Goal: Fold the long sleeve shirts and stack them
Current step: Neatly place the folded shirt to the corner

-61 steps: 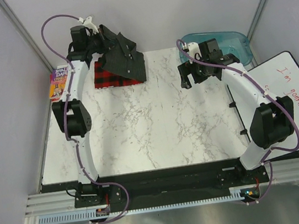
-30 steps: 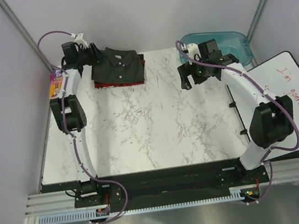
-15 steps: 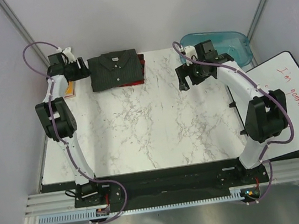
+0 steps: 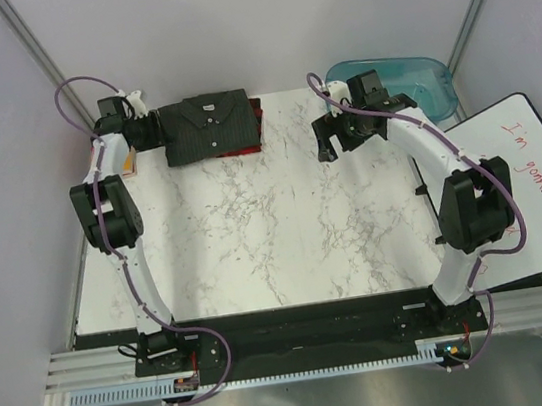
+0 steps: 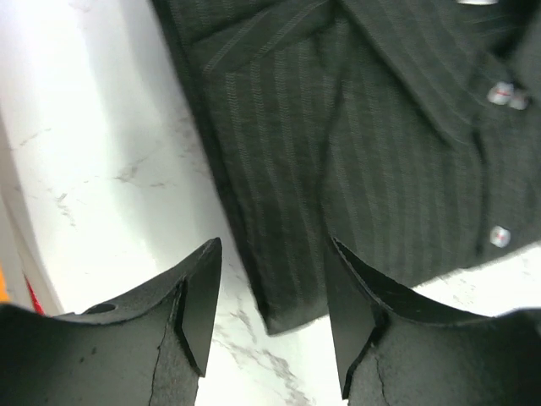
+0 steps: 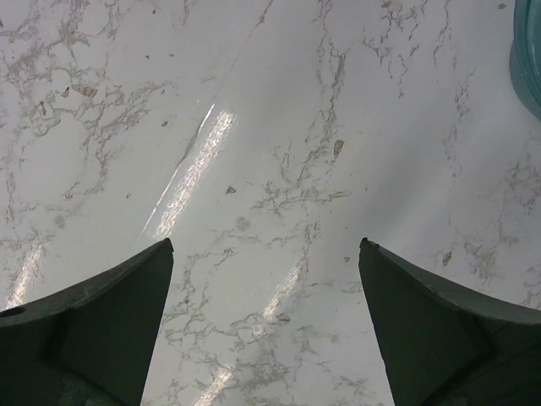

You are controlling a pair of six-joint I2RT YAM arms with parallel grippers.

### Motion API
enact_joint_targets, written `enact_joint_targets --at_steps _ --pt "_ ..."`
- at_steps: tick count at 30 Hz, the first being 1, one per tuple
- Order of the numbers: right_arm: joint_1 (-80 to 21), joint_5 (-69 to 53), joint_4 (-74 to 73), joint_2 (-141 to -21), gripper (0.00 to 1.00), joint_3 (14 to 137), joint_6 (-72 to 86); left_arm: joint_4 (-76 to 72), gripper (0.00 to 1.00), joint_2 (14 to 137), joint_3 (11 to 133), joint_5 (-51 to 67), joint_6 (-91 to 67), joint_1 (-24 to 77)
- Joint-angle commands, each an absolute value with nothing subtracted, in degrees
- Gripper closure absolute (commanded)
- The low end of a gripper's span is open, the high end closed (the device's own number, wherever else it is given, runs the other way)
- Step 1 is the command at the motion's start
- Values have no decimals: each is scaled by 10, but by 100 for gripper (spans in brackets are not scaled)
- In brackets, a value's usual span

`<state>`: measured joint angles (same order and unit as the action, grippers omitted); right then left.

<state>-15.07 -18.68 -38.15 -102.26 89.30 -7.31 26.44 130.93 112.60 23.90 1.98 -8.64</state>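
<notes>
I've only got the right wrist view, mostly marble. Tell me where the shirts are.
Observer: In the far left corner of the table. The charcoal shirt lies folded on top of the plaid shirt.
Operator: Report the left gripper.
Observer: The left gripper is open, jaws apart over a corner of the charcoal shirt, gripping nothing.
Operator: Check the stack's alignment.
Observer: Plaid shows past the charcoal shirt's right and near edges.
</notes>
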Motion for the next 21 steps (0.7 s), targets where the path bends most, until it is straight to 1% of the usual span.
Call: enact_joint_targets --at_steps 1,3,6,8,10,11,12,13,16,19,21 --pt "-152 -192 -361 -1035 2 916 -76 351 40 1352 1221 171 53 -91" --pt "-151 -182 -355 -1040 2 918 -85 363 35 1342 1229 148 59 -93" --pt "-144 -172 -346 -1040 2 928 -88 363 29 1304 1208 109 83 -96" --pt "-132 -172 -344 -1039 2 932 -80 365 25 1278 1195 115 89 -102" --pt "-125 -175 -339 -1034 2 936 -79 369 22 1232 1167 148 103 -102" --pt "-118 -175 -338 -1024 2 935 -79 372 18 1217 1158 154 105 -101" --pt "-114 -175 -334 -1019 2 933 -74 379 4 1187 1144 163 107 -99" --pt "-106 -176 -332 -1007 2 932 -71 396 1 1174 1139 177 113 -91" --pt "-88 -177 -330 -983 2 918 -62 444 1 1130 1128 136 128 -53" --pt "-76 -179 -329 -956 2 889 -57 458 1 1078 1087 113 134 -7" --pt "-76 -178 -327 -940 2 854 -67 460 1 1046 1033 112 136 28"
